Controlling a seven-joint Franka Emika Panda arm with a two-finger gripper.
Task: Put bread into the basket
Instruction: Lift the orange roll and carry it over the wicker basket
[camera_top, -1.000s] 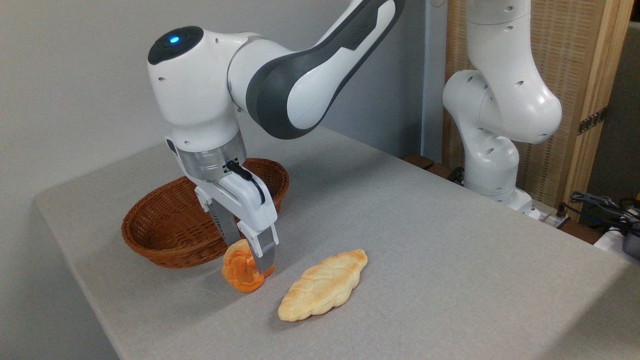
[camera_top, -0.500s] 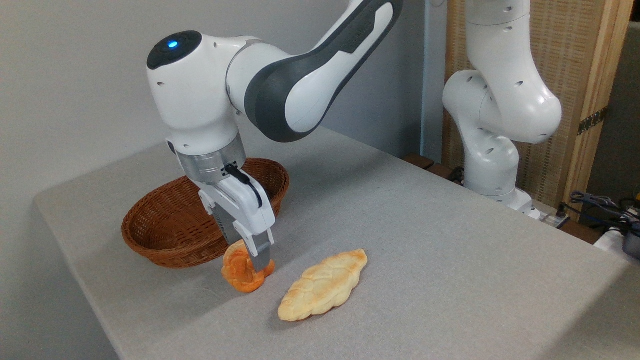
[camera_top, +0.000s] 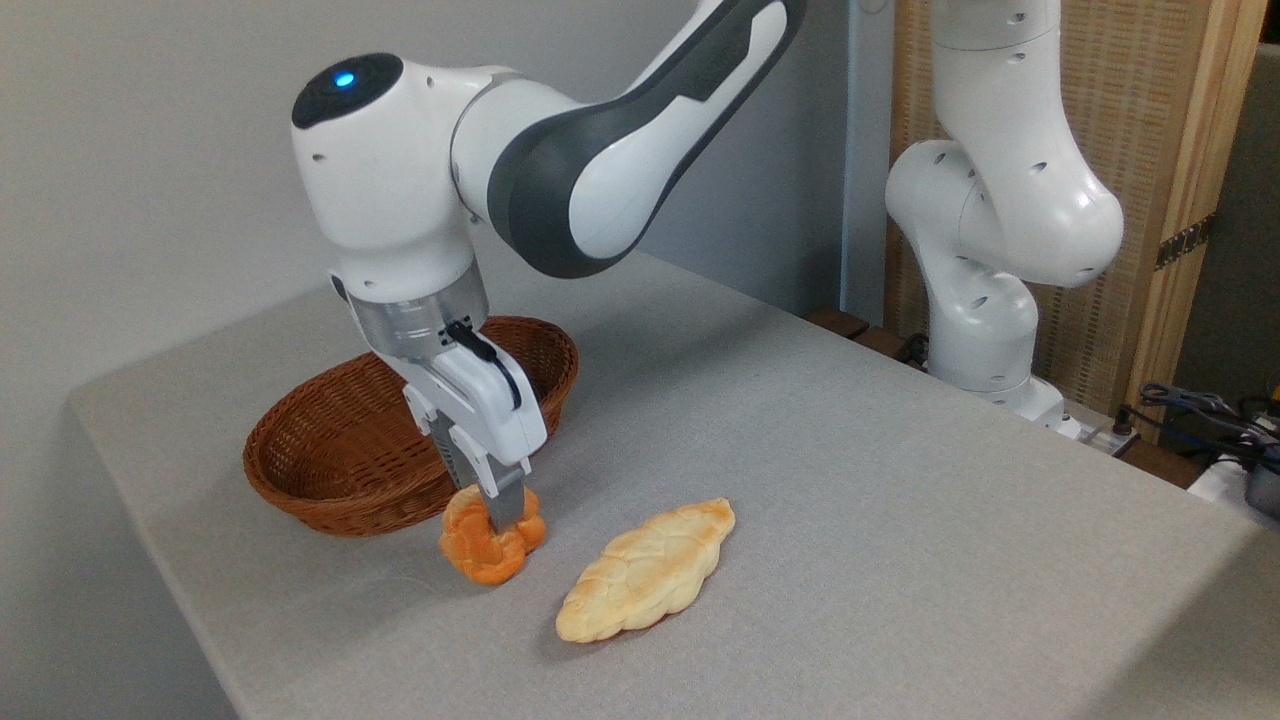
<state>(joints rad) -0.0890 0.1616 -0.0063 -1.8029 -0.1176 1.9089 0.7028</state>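
Observation:
The bread (camera_top: 478, 548), a small orange knotted roll, stands on edge on the grey table just in front of the basket (camera_top: 330, 450), an oval brown wicker one with low sides. My gripper (camera_top: 497, 518) points down from above and its fingers are pressed into the roll, shut on it. The roll's bottom seems to rest on or just above the cloth. The basket holds nothing that I can see, though my wrist hides part of its inside.
A longer pale braided loaf (camera_top: 650, 570) lies to the right of the roll. The table's left edge (camera_top: 190, 640) runs close to the left of the basket. The arm's white base (camera_top: 990, 300) stands at the back right beside cables (camera_top: 1200, 410).
The fingers have closed together on the roll, and the roll has turned a little so more of its twisted face shows. The wrist has stayed in place.

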